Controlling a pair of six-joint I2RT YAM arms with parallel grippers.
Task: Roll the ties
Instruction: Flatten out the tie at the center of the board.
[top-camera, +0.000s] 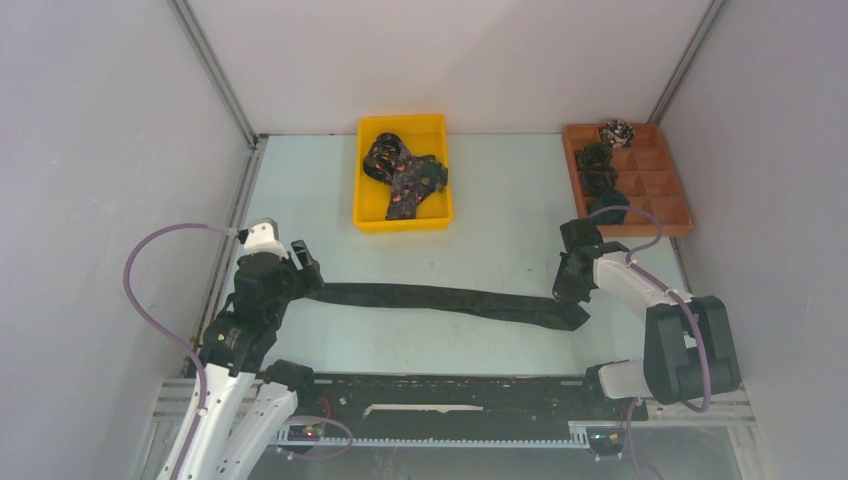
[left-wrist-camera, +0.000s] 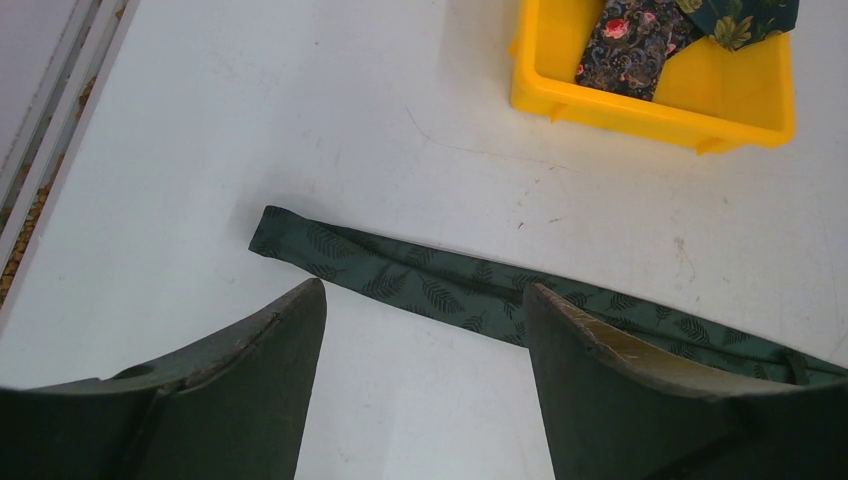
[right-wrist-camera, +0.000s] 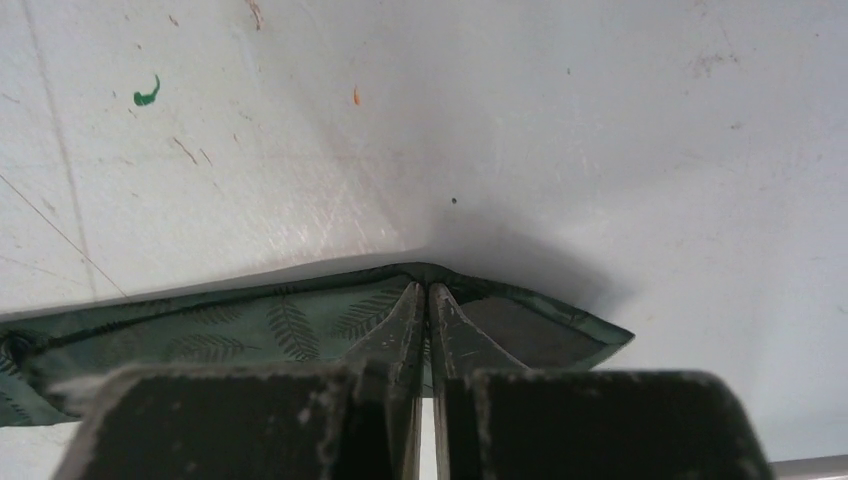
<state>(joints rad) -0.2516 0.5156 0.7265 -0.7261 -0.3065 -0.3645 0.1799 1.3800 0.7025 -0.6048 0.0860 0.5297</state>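
Note:
A dark green tie with a leaf pattern (top-camera: 450, 300) lies stretched out across the table, left to right. Its narrow end (left-wrist-camera: 290, 240) lies just ahead of my left gripper (left-wrist-camera: 425, 295), which is open and empty above the table. My right gripper (right-wrist-camera: 427, 292) is shut on the tie's wide pointed end (right-wrist-camera: 290, 325) and pinches the fabric edge into a small fold. In the top view the left gripper (top-camera: 305, 275) is at the tie's left end and the right gripper (top-camera: 570, 285) at its right end.
A yellow bin (top-camera: 440, 215) at the back centre holds more patterned ties (top-camera: 405, 175); it also shows in the left wrist view (left-wrist-camera: 650, 105). A brown compartment tray (top-camera: 665, 185) at the back right holds several rolled ties (top-camera: 600, 170). White walls stand on both sides.

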